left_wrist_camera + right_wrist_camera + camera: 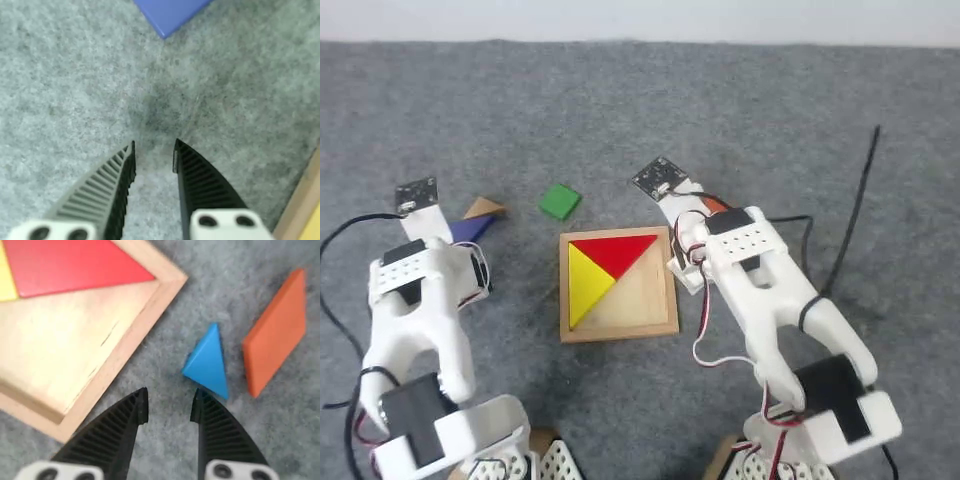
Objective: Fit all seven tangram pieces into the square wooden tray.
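Note:
The square wooden tray (pixel 668 285) lies mid-table and holds a red triangle (pixel 617 252) and a yellow triangle (pixel 586 283); the rest of its floor is bare wood. My right gripper (pixel 169 400) is open over the carpet just outside the tray's corner (pixel 170 285), close to a small blue triangle (pixel 207 360) and an orange parallelogram (pixel 277 330). My left gripper (pixel 154 151) is only partly open above bare carpet, with a dark blue piece (pixel 170 12) ahead of it. A green square (pixel 559 201) and a tan triangle (pixel 484 208) lie left of the tray.
Grey carpet (pixel 770 110) covers the table, with open room beyond the tray. Black cables (pixel 850 215) run along the right side and at the left edge. The tray's edge (pixel 300 200) shows beside my left gripper.

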Robot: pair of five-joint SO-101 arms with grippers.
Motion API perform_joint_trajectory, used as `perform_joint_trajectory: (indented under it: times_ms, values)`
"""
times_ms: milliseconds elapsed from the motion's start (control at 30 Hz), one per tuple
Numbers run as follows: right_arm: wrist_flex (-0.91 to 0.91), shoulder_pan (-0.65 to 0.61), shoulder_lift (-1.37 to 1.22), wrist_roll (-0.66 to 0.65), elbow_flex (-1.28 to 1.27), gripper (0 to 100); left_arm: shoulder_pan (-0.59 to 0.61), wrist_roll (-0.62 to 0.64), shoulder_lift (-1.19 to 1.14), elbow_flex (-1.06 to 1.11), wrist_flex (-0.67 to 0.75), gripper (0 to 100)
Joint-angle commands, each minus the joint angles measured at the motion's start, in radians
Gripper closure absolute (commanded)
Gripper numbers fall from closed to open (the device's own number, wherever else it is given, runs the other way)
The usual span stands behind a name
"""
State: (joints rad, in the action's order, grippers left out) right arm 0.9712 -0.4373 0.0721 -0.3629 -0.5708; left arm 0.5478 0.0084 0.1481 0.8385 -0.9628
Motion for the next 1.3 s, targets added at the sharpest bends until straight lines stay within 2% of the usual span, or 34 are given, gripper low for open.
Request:
perform_joint_trajectory:
  times_ms: [0, 200, 400, 500, 567, 700, 767, 867, 1000, 1100, 1200, 1267]
  values:
    - [0.021, -0.001, 0.079, 0.028, 0.006, 84.2, -0.003, -0.006, 0.054, -0.019, -0.012, 88]
    - [0.016, -0.004, 0.079, 0.037, 0.006, 84.3, 0.005, 0.005, 0.054, -0.170, -0.155, 88]
    - [0.018, -0.005, 0.079, 0.037, 0.006, 84.3, 0.021, 0.147, 0.052, -0.289, -0.227, 88]
    - [0.018, -0.005, 0.079, 0.037, 0.006, 84.3, 0.029, 0.265, 0.049, -0.300, -0.212, 88]
    - [0.018, -0.005, 0.079, 0.037, 0.006, 84.3, 0.032, 0.356, 0.040, -0.300, -0.149, 88]
    - [0.018, -0.005, 0.077, 0.035, 0.006, 84.3, 0.028, 0.528, 0.000, -0.315, -0.037, 81]
    - [0.018, -0.005, 0.077, 0.034, 0.006, 84.3, 0.026, 0.585, -0.046, -0.357, 0.002, 81]
    - [0.018, -0.005, 0.077, 0.034, 0.006, 84.3, 0.025, 0.597, -0.163, -0.456, 0.034, 83]
    - [0.018, -0.005, 0.077, 0.034, 0.006, 84.3, 0.028, 0.603, -0.377, -0.618, 0.003, 87]
    - [0.018, -0.004, 0.077, 0.032, 0.006, 84.3, 0.038, 0.603, -0.539, -0.779, -0.081, 89]
    - [0.019, -0.004, 0.077, 0.032, 0.006, 84.3, 0.044, 0.598, -0.672, -0.966, -0.236, 91]
    - [0.021, -0.004, 0.077, 0.032, 0.006, 84.3, 0.040, 0.549, -0.755, -1.081, -0.333, 93]
